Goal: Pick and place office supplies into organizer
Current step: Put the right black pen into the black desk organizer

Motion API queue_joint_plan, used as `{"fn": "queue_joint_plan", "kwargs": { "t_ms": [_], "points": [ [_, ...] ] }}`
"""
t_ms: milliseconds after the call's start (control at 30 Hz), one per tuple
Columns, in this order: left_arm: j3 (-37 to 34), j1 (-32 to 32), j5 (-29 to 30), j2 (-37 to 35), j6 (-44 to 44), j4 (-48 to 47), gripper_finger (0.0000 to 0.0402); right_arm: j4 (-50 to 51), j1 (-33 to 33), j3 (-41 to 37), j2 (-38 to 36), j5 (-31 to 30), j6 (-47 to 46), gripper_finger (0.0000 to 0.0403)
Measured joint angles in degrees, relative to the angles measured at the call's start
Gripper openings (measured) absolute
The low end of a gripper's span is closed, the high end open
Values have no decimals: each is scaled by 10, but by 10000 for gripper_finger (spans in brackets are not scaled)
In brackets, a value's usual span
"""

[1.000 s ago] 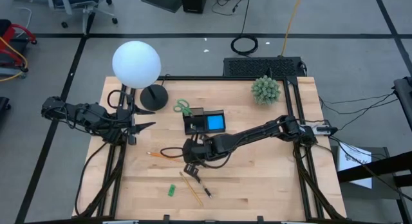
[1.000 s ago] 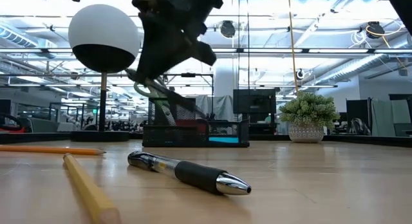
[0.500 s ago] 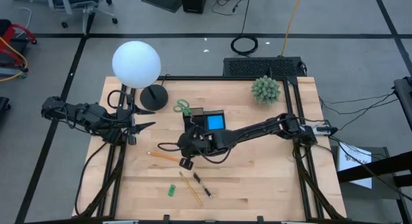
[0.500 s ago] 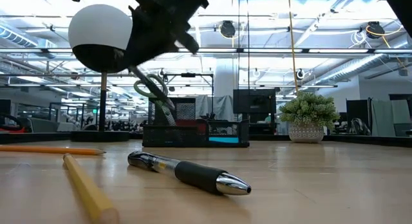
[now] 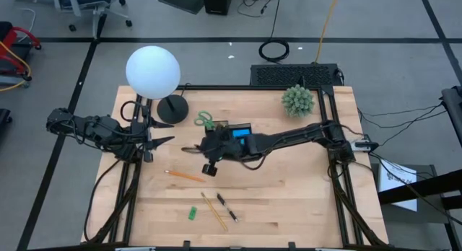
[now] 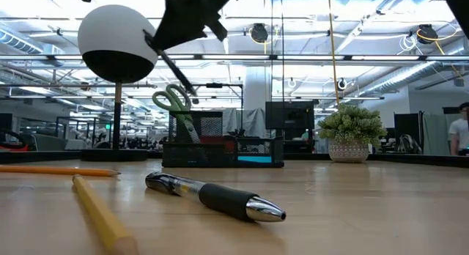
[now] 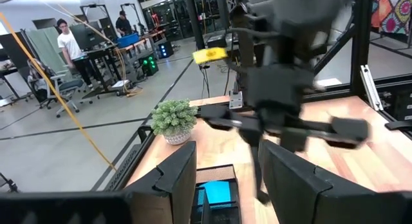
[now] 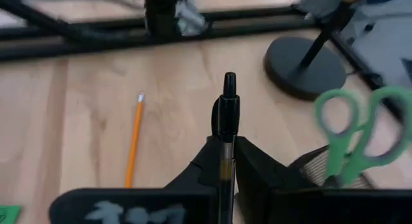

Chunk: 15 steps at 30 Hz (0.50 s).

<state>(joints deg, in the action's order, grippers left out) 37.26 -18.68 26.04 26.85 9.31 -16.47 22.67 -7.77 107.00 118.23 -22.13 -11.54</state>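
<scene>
Two dark arms over pale wooden table (image 5: 289, 193). Right gripper (image 5: 193, 148), reaching across from right side, clamped shut on slim dark pen (image 8: 226, 137), lifted clear of tabletop just beside left end of small black compartmented organizer tray (image 5: 229, 138); pen pinched between right gripper's two dark fingers (image 8: 251, 169), clicker end pointing forward past them toward left side of table. In low view, same pen (image 6: 174, 68) slanting down from gripper high above table.

Organizer near table centre, already holding blue square sticky pad (image 5: 240, 137) and green-handled scissors (image 5: 204, 121), handles sticking up and out toward lamp side; scissors' green loops (image 6: 171, 101) standing above tray (image 6: 220, 151) in low view.

Still loose on table: orange pencil (image 5: 184, 176) lying alone in front of organizer; nearer front edge, yellow pencil (image 5: 214, 211) and second dark pen (image 5: 226, 207) close together, small green eraser-like piece (image 5: 193, 213) just left of them. Second pen (image 6: 216, 197) and yellow pencil (image 6: 99, 215) large in low-view foreground.

Left gripper (image 5: 160, 141) parked at left edge of table near white globe lamp (image 5: 152, 71), fingers (image 7: 175, 176) spread apart, holding nothing. Green spiky potted plant (image 5: 297, 100) at far right corner.
</scene>
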Motion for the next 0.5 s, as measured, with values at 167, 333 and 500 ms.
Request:
{"fn": "queue_joint_plan", "kwargs": {
  "t_ms": [167, 333, 500],
  "points": [
    [0, 0, 0, 0, -11, -4, 172, -189, 30, -171, -102, 48, 27, 17],
    [0, 0, 0, 1, -23, -18, 172, -443, 59, -369, -201, 113, 39, 16],
    [0, 0, 0, 1, -25, -21, 172, -647, 79, -516, -246, 138, 56, 16]
  ]
}}
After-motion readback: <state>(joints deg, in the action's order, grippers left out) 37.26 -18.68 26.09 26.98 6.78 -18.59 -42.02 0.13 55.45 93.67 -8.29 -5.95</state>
